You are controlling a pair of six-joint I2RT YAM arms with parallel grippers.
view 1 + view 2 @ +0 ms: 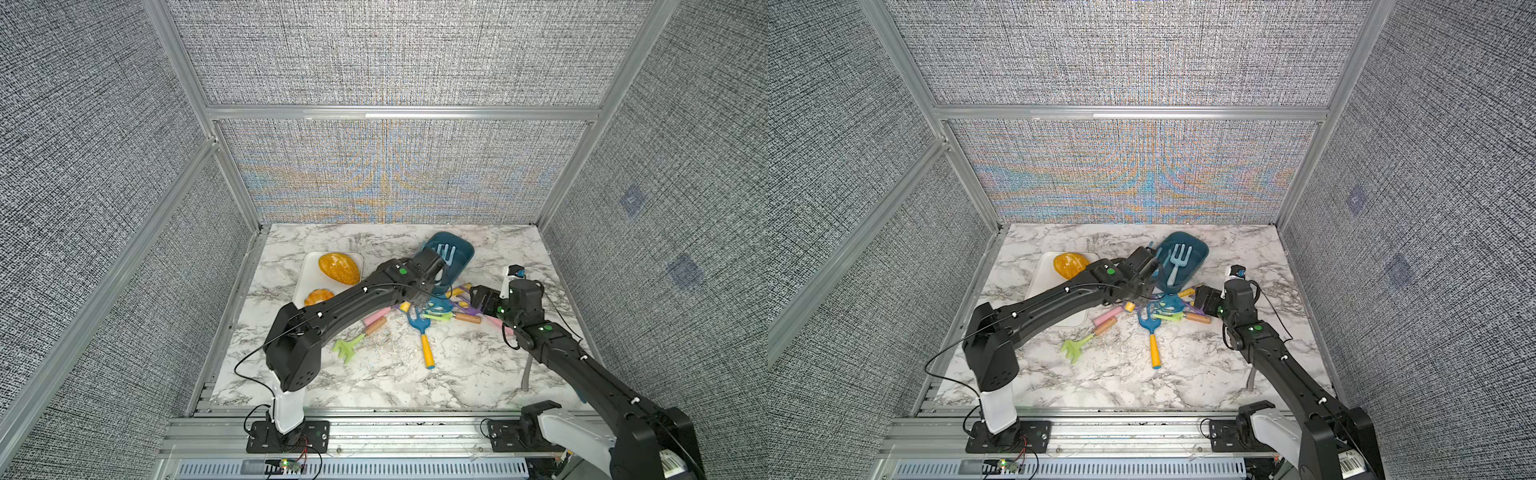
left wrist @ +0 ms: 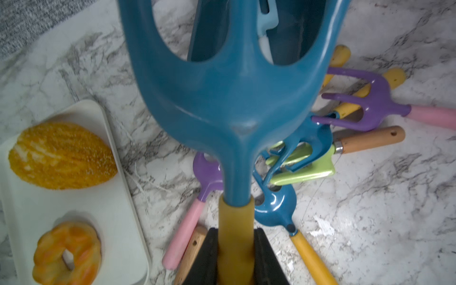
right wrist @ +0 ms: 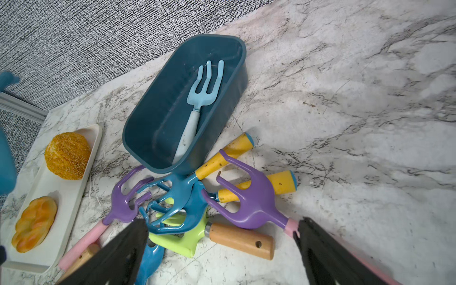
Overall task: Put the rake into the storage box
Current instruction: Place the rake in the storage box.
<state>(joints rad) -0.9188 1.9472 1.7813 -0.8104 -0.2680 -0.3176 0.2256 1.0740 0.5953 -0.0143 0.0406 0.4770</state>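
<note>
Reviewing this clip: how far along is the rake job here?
Done: a light-blue rake lies in the storage box. In hand: the left gripper clamps a teal rake by its yellow handle. Left: dropping it in; other rakes lie piled outside.

Lab test cell, aluminium frame (image 1: 399, 112), fabric walls (image 1: 374, 54)

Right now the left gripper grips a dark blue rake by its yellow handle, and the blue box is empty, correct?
Not empty: the right wrist view shows a light blue rake lying inside the blue box. The left gripper does grip the dark blue rake by its yellow handle.
</note>
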